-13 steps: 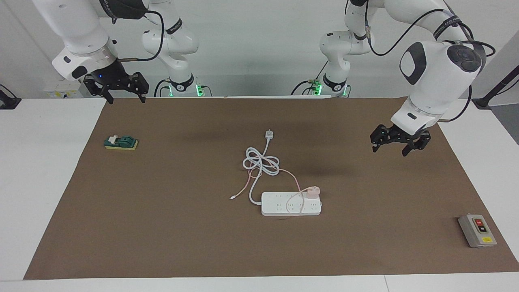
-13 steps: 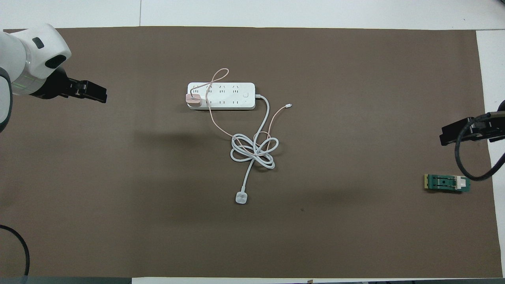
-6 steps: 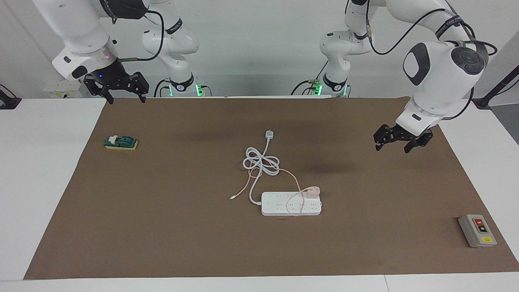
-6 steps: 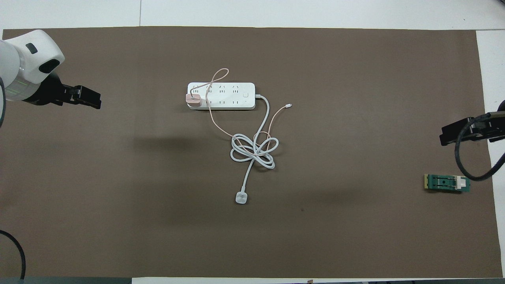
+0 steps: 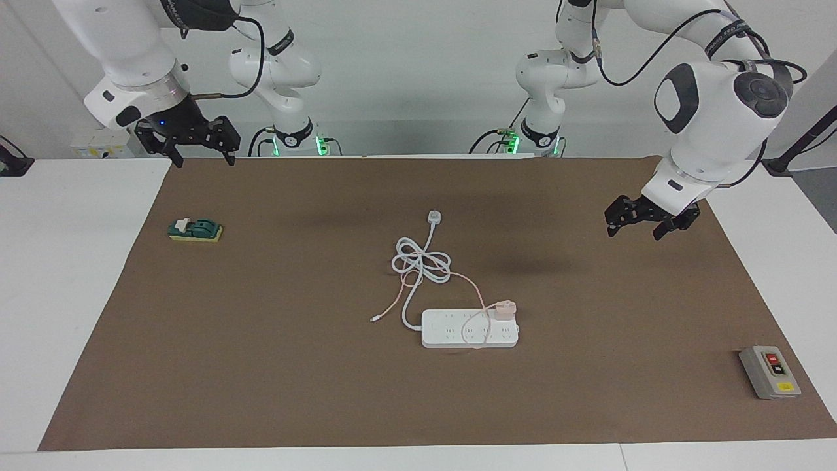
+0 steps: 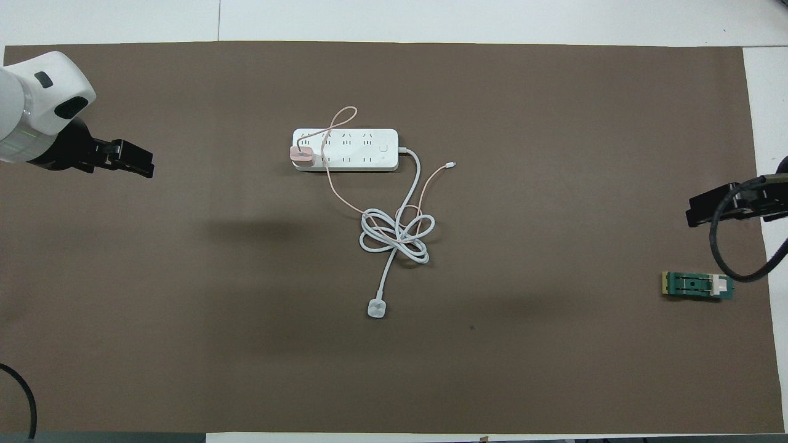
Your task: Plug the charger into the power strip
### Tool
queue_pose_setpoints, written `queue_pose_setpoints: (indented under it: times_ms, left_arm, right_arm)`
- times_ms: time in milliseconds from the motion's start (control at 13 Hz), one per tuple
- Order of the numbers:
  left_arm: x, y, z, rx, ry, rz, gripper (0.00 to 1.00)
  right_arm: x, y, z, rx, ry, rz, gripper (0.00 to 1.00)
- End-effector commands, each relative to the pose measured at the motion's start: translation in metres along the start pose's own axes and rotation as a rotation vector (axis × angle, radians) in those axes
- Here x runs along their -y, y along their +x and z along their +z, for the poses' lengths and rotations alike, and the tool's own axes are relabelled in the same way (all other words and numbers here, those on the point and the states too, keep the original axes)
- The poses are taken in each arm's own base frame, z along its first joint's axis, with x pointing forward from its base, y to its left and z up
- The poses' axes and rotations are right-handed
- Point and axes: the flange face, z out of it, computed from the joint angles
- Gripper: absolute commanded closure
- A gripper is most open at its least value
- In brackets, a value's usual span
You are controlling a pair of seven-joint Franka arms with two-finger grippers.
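**Left tool pulls back; charger sits on the strip**

A brown mat (image 5: 261,366) covers the white tabletop (image 5: 72,294). The right tool (image 5: 193,145), jaws wide and empty, hangs over the mat's edge, unmoved; a green switch block (image 5: 195,230) lies under it, slightly farther out. At mid-mat, well apart from both tools, the charger (image 5: 504,309) stands on the power strip (image 5: 469,329), at the end toward the left arm. The left tool (image 5: 639,225), wide and empty, has drawn away from the strip. A grey button box (image 5: 769,372) lies by the mat's corner.
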Motion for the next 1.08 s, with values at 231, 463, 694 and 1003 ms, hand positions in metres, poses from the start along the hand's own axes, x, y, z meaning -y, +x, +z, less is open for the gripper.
queue_pose_setpoints:
  times_ms: [231,463,694,1003]
  left_arm:
    - [-0.008,-0.011,-0.019,0.048,0.055,0.003,0.0]
    - [-0.014,-0.014,-0.022,0.045,0.055,-0.04,0.0]
    - [-0.014,-0.015,-0.025,0.045,0.055,-0.044,0.0]
    - [-0.019,-0.014,-0.028,0.039,0.021,-0.046,0.0]
  right_arm:
    - [-0.001,-0.001,-0.003,-0.027,0.017,0.011,0.0]
    - [-0.002,-0.002,-0.003,-0.027,0.016,0.01,0.0]
    - [-0.004,-0.002,-0.003,-0.027,0.016,0.011,0.0]
    - [-0.003,-0.002,-0.003,-0.027,0.016,0.01,0.0]
